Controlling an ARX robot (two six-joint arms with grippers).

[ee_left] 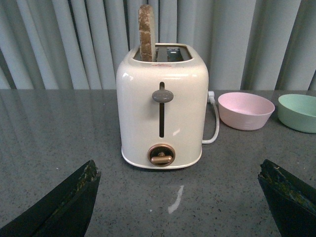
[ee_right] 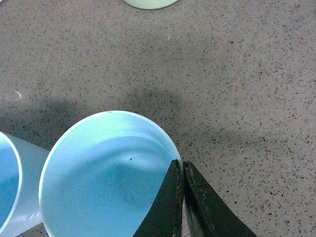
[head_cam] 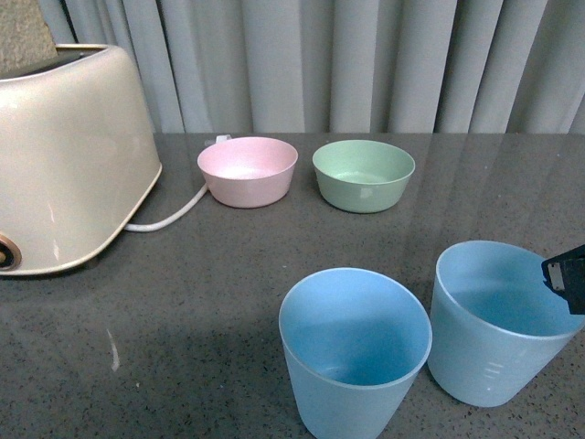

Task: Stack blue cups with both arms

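Nearest the camera, one blue cup [head_cam: 355,352] stands upright, mouth open, on the dark speckled surface [head_cam: 183,302]. The second blue cup [head_cam: 494,320] stands just beside it to the right; whether the two touch cannot be told. The right gripper [head_cam: 569,279] meets the second cup's rim from the right edge of the front view. In the right wrist view its jaws pinch the cup wall, one finger [ee_right: 168,207] inside and the other outside. The left gripper [ee_left: 177,168] hangs with jaws spread wide and holds nothing, facing a cream toaster [ee_left: 163,108] with a bread slice [ee_left: 146,32] in one slot. Behind the cups, well apart, a pink bowl [head_cam: 248,169] and a green bowl [head_cam: 363,174] sit side by side before a grey curtain [head_cam: 366,64].
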